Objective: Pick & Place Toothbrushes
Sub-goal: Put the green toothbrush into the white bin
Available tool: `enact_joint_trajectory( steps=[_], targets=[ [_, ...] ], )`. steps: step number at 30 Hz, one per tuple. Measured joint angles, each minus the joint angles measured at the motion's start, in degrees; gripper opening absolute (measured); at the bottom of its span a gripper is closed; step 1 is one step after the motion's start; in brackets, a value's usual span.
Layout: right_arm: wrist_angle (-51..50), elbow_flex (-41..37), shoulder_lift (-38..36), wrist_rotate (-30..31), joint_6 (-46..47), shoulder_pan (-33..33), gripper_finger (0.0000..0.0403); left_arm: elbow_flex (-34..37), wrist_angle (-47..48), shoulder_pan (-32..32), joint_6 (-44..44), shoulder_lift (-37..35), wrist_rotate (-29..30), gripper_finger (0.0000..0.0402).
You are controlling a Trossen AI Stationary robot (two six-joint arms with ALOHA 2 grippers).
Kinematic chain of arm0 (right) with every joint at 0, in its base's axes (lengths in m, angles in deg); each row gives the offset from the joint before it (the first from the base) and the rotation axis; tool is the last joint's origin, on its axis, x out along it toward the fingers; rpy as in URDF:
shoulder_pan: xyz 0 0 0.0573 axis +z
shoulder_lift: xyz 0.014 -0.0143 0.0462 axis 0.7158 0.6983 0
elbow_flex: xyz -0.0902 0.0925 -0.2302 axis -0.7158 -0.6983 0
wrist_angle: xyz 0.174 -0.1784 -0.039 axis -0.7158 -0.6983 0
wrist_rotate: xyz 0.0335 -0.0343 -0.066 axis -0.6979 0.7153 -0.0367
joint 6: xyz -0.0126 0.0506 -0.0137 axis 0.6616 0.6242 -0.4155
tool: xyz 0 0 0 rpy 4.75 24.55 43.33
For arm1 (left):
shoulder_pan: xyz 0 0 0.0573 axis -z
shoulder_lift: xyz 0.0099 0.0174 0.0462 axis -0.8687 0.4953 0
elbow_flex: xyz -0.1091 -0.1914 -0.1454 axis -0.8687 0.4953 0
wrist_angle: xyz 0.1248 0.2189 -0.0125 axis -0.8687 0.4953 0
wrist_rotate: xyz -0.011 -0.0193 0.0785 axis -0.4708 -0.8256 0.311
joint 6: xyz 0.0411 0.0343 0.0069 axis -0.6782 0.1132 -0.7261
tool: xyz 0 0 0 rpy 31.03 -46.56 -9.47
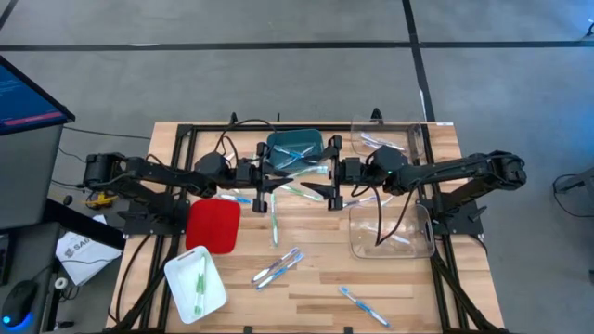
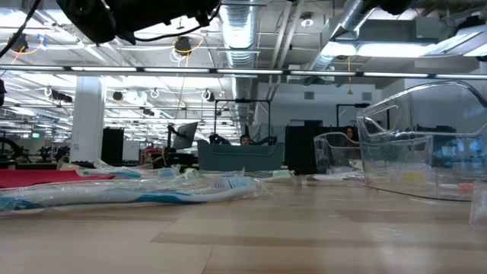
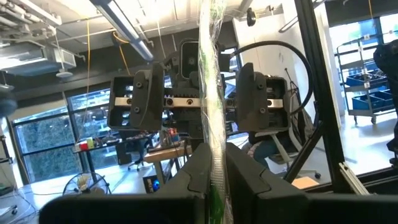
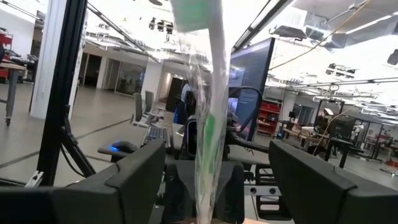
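A light green toothbrush (image 3: 214, 93) in a clear wrapper is lifted above the table's middle, in front of the teal bin (image 1: 295, 148). My left gripper (image 3: 217, 180) is shut on it. My right gripper (image 4: 217, 186) faces it from the table's right, partly open. Its fingers (image 4: 127, 180) stand on either side of the toothbrush (image 4: 208, 124) without touching it. In the high view the two grippers (image 1: 264, 176) (image 1: 334, 178) nearly meet, with the toothbrush (image 1: 299, 171) between them. Other toothbrushes (image 1: 278, 267) lie loose on the table. My left gripper pinches the wrapped toothbrush's lower end (image 3: 216, 177) between its two fingers. The fingers come nearly level from the table's left. The toothbrush rises from the fingers, leaning toward the right arm, clear of the table and with its head end (image 4: 196, 12) uppermost.
A red tray (image 1: 213, 224) and a white tray (image 1: 176, 269) holding a green toothbrush sit at the near left. Two clear containers (image 1: 390, 232) (image 1: 390, 139) stand on the right. Loose toothbrushes (image 1: 364, 306) (image 1: 275, 223) lie toward the near edge. A black frame rail (image 1: 306, 125) edges the table.
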Motion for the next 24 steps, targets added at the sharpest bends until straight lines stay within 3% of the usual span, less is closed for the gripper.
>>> enact_joint_trajectory(
  steps=[13,24],
  targets=[
    [0.87,0.0,0.0,0.02,0.63,0.33,0.0265,0.0,0.0,0.02,0.0,0.02,0.0,0.0017],
    [0.4,0.0,0.02,0.02,-0.07,0.33,0.012,0.0,0.02,0.0,0.01,0.04,-0.02,0.0017]
  ],
)
